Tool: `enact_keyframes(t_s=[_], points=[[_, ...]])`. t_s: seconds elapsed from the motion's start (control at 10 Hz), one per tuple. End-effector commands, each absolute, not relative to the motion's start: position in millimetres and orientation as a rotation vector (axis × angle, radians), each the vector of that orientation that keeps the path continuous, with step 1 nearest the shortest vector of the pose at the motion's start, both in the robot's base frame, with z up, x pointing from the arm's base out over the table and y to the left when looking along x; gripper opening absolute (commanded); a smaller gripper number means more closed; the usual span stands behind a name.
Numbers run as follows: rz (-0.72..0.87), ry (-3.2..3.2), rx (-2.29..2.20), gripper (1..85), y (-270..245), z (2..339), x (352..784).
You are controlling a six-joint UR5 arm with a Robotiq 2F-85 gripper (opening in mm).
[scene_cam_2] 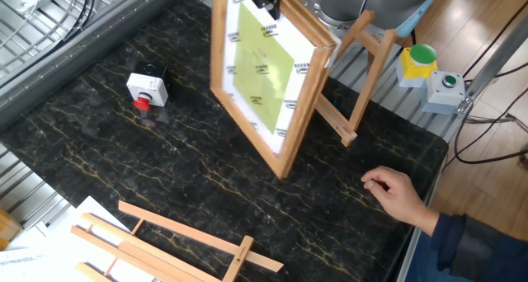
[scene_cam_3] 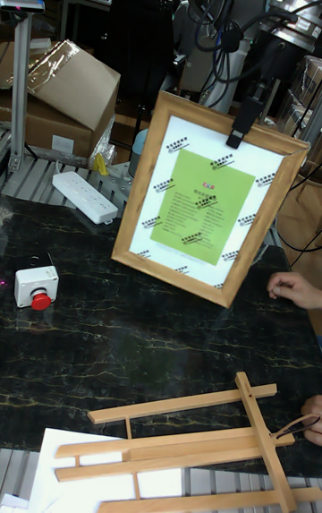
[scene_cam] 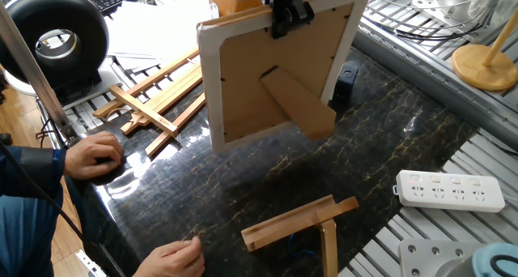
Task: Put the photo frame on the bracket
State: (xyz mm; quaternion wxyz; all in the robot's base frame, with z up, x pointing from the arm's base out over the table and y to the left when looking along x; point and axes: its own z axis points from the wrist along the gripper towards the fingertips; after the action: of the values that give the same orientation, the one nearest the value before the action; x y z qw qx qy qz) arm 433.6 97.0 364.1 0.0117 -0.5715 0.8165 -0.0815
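1. One big worry first: I've got the photo frame [scene_cam_3: 208,197] hanging tilted off the table [scene_cam_2: 124,175], pinched at its top edge by the gripper [scene_cam: 285,14], which is clamped narrow on that rim. A one-edge hold on so large a flat thing could let it swing or slip.
2. Next, the bracket [scene_cam: 301,224] stands near the table's edge, apart from the frame. If I bring the frame's lower edge down crooked, I reckon the light stand tips or skids.
3. A person's hand [scene_cam_2: 396,194] rests near the bracket, so there's a collision risk.
4. Only the first fixed view shows the frame's brown back and fold-out prop; the tall view shows its green printed front, and hides the bracket.
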Motion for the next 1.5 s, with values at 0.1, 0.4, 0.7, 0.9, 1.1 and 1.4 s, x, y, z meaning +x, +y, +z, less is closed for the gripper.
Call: enact_keyframes(t_s=[0.1,0.4,0.7,0.9,1.1,1.4], points=[[-0.198,2.6,-1.822,1.0,95.4,363.6,414.3],[-0.278,2.542,-1.962,1.0,89.4,389.8,395.3],[-0.309,2.567,-1.971,1.0,90.7,406.9,375.4],[-0.26,2.588,-1.948,1.0,105.2,410.1,360.3],[-0.17,2.634,-1.872,1.0,130.5,411.5,342.4],[-0.177,2.619,-1.904,1.0,153.7,425.0,334.5]])
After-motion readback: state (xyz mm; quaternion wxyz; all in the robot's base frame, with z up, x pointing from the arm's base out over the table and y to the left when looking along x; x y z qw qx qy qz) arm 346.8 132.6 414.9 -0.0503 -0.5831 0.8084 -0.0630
